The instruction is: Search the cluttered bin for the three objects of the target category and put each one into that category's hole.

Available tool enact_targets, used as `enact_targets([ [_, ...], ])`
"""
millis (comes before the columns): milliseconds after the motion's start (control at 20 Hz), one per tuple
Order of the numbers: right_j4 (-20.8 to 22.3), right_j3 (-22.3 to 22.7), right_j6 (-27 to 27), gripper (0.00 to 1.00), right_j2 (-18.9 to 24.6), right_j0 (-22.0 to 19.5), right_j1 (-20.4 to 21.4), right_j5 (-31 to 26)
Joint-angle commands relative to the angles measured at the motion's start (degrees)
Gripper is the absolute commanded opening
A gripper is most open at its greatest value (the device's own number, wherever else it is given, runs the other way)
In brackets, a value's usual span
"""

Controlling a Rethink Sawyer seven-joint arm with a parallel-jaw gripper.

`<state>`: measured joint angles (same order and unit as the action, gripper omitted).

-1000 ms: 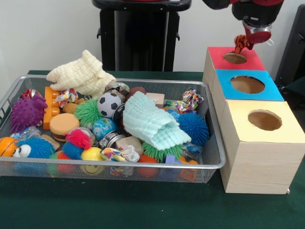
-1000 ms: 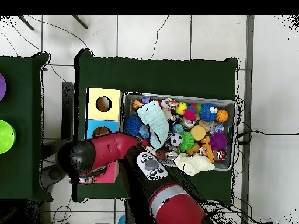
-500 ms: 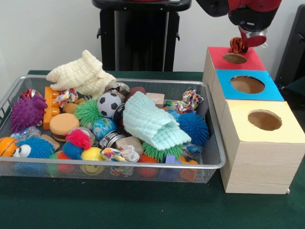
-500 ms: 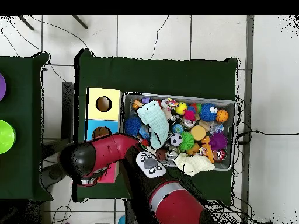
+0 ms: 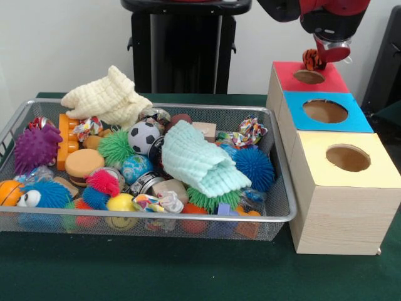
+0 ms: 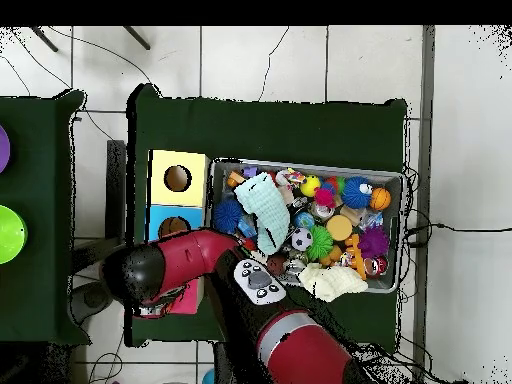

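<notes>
The red and black arm (image 6: 215, 262) is reaching out from the base and bending toward the table's corner. Its hand (image 5: 321, 58) is pointing down at a slant, seemingly pinching something small and striped, though the fingers themselves are barely showing.

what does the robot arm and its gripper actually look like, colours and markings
The arm is glossy red with black sections, built from thick rounded segments. In the overhead view a pale grey panel with dark round buttons sits on its upper side. In the front view the end of the arm is a red housing, black underneath, ending in the gripper, which shows a pale ring and a red lower part. Loose cables show on the floor.
</notes>
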<state>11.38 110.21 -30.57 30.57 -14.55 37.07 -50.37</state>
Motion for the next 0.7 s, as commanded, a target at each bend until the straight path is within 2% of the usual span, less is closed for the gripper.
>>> enact_targets([
  [50, 3.50, -3.29, -5.22, 0.00, 0.99, -2.43, -1.63, 7.63],
  [700, 6.85, -4.80, -6.55, 0.00, -1.09, -0.33, 0.40, 11.30],
])
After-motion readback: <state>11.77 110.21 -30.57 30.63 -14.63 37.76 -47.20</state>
